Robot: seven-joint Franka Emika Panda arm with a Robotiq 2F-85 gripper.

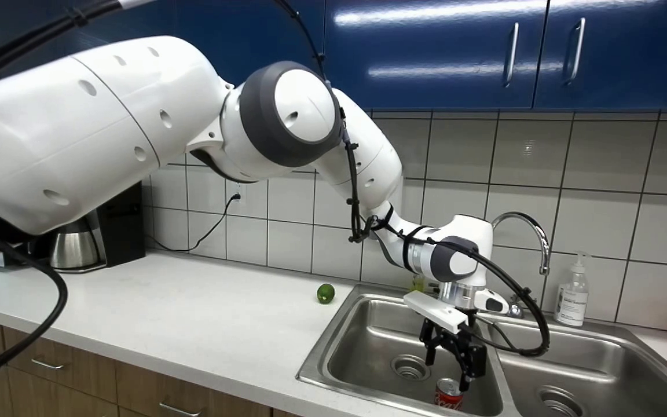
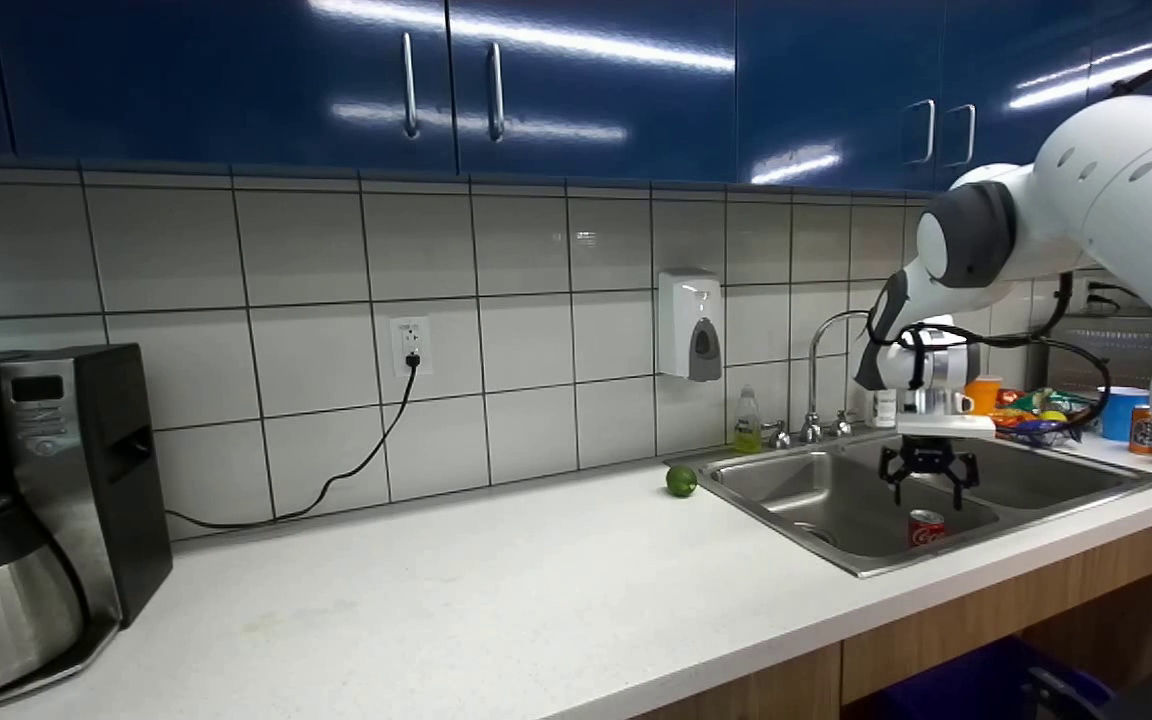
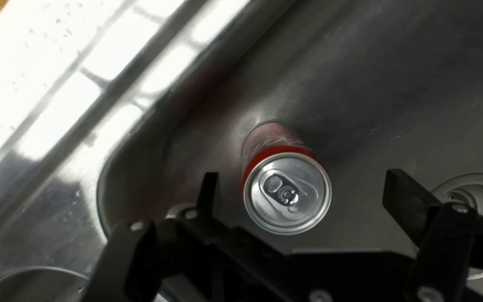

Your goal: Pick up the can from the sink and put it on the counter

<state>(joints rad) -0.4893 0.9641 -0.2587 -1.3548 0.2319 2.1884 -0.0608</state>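
- Key relation: can (image 2: pixel 926 528) sat below the pincer (image 2: pixel 927 499), under the gap between its fingers (image 3: pixel 209 195). Wrist view and both exterior views agreed.
- Centring: in the wrist view the lid (image 3: pixel 287 193) read a bit nearer the left-hand finger, more gap toward the drain (image 3: pixel 482 195). Could've been parallax.
- Long axis: upright, roughly in line with the pincer's downward reach. My call: straight drop, straddle, squeeze; no reorienting.
- Drop needed: couldn't tell. Tips looked around or above lid level, no contact visible.
- Pincer: fingers spread well wider than the can, nothing held.
- Only one arm (image 1: pixel 189 104) there, so no choice of hand.
- Where: can stood on the basin floor in the sink (image 1: pixel 368 347), near the front wall and the divider (image 1: pixel 505 382). Base hidden by the rim in both exterior views.
- Risk, as I judged it: left-hand finger had to fit between can and curved basin corner; could snag.
- Status guess: pre-grasp. Lift over the rim and set-down on the table (image 2: pixel 456 590) not yet done.
- Look: small red drink can, white lettering on the side, silvery lid with pull tab. No dents I could make out; couldn't tell if it was full. Smooth metal, so I'd have expected some slip.
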